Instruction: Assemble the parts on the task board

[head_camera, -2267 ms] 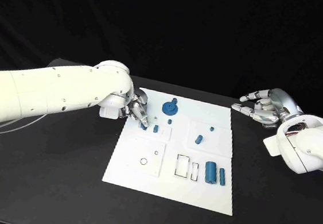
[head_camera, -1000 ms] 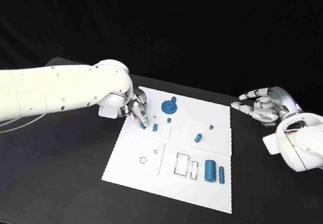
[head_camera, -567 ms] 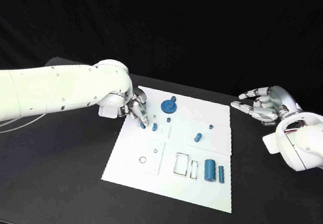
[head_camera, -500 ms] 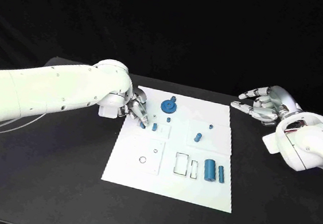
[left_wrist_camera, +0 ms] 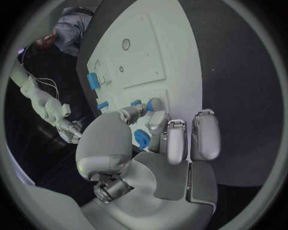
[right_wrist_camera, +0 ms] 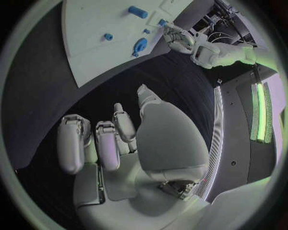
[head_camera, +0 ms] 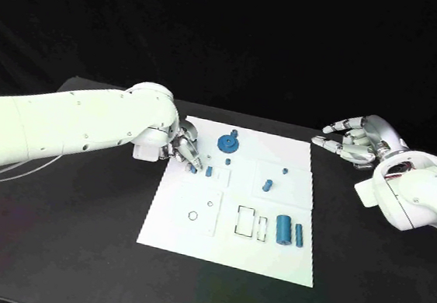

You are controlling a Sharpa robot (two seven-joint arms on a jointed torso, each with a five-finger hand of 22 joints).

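Note:
The white task board (head_camera: 229, 236) lies in the middle of the table. My left hand (head_camera: 180, 147) is at the board's left edge, pinching a small blue peg (head_camera: 193, 168) between thumb and fingertip; the wrist view shows the left hand (left_wrist_camera: 162, 143) with this peg (left_wrist_camera: 155, 103) at its fingertips. A second peg (head_camera: 209, 171) stands just beside it. A blue gear-shaped part (head_camera: 226, 145) sits near the far edge. My right hand (head_camera: 352, 145) hovers off the board's far right corner, fingers loosely curled and apart, holding nothing.
More blue parts are on the board: a short piece (head_camera: 267, 184) in the middle and two cylinders (head_camera: 284, 231) near rectangular outlines (head_camera: 244, 221) on the near right. A square plate with a round hole (head_camera: 193, 214) lies at the near left.

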